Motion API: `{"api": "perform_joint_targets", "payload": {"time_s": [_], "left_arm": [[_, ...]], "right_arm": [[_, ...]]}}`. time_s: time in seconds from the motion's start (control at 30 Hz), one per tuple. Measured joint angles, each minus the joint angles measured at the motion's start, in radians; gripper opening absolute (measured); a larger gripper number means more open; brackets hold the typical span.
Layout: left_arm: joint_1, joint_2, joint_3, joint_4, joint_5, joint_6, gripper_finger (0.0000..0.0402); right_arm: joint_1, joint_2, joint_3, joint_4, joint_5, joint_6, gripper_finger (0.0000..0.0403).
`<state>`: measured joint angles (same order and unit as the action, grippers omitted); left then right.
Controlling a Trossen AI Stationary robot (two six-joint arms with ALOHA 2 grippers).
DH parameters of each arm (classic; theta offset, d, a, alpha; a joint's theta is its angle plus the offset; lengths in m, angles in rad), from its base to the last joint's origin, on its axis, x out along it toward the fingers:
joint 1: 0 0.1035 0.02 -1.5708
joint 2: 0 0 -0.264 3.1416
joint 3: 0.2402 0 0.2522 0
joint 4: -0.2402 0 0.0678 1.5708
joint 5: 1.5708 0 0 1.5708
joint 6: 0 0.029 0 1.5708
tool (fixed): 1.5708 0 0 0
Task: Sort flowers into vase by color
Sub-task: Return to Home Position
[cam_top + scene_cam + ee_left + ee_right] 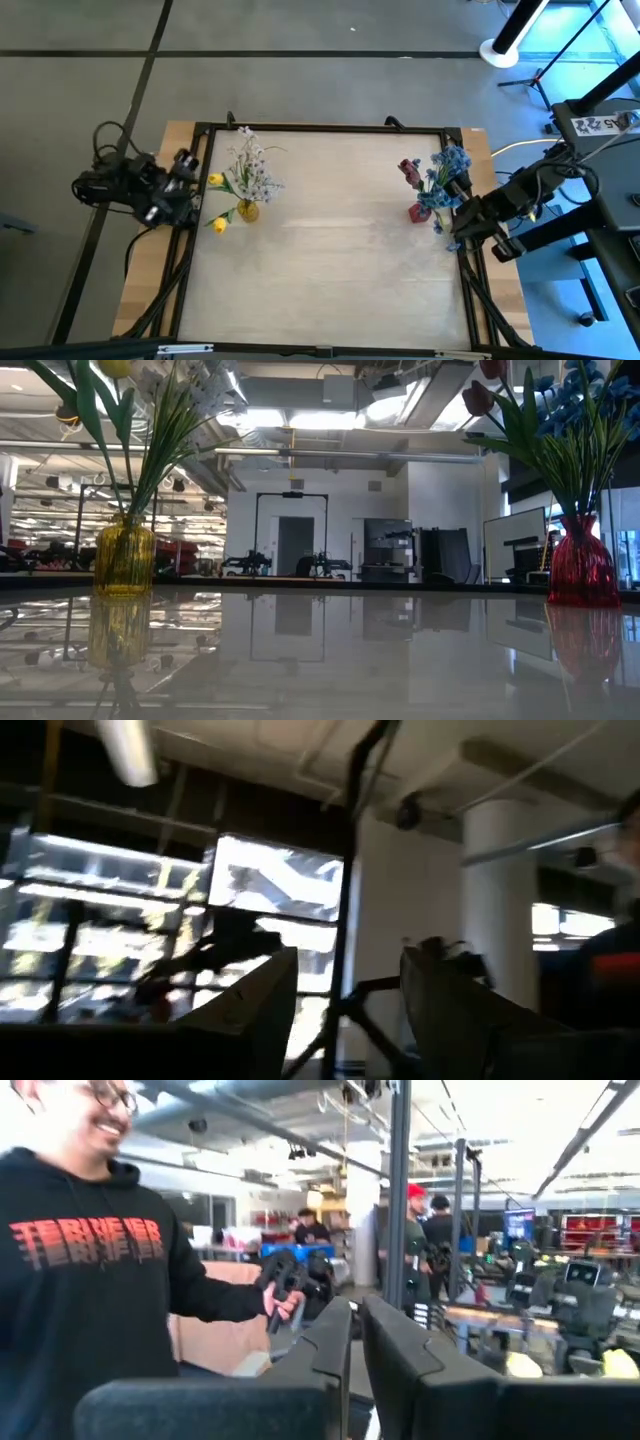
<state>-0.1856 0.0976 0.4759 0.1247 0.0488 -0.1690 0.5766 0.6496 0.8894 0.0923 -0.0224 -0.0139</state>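
A yellow glass vase (248,210) (124,560) stands upright on the table's left part. It holds white sprigs (250,165) and yellow tulips (215,180) by their stems. A red glass vase (418,212) (583,565) stands on the right part with blue clusters (450,162) (570,400) and a dark red tulip (410,170) (478,398). My left gripper (190,185) (345,965) is open at the table's left edge, apart from the yellow vase. My right gripper (457,215) (357,1305) is shut at the right edge, close beside the red vase's flowers, holding nothing.
A black frame (320,128) runs round the pale tabletop (330,260), with wide bare surface between the two vases. In the right wrist view a person in a black hoodie (90,1280) stands beyond the table holding a dark device (285,1285); other people stand farther back.
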Motion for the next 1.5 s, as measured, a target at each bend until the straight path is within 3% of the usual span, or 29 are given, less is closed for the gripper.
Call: {"api": "perform_joint_targets", "payload": {"time_s": [0.27, 0.47, 0.67, 0.93, 1.13, 1.3, 1.5], "left_arm": [[0.0, -0.066, -0.105, 0.08, 0.312, -0.128, 0.0173], [-0.001, -0.094, -0.15, 0.208, 0.563, -0.181, 0.0173], [-0.001, -0.094, -0.233, 0.233, 0.651, -0.221, 0.0173], [-0.001, -0.093, -0.471, 0.511, 0.648, -0.282, 0.0173], [-0.01, -0.093, -0.47, 0.452, 0.659, -0.275, 0.0173], [-0.01, -0.093, -0.47, 0.249, 0.585, -0.269, 0.0173], [-0.01, -0.092, -0.47, 0.205, 0.477, -0.174, 0.0173]], "right_arm": [[0.0, -0.151, -0.247, 0.243, 0.013, 0.089, 0.0033], [0.0, -0.225, -0.345, 0.357, 0.012, 0.117, 0.0033], [0.0, -0.242, -0.385, 0.415, 0.011, 0.124, 0.0033], [0.0, -0.254, -0.402, 0.459, 0.003, 0.141, 0.0033], [0.0, -0.295, -0.402, 0.471, 0.003, 0.141, 0.0033], [-0.001, -0.33, -0.402, 0.461, 0.003, 0.138, 0.0033], [-0.001, -0.345, -0.402, 0.45, 0.003, 0.108, 0.0033]]}}
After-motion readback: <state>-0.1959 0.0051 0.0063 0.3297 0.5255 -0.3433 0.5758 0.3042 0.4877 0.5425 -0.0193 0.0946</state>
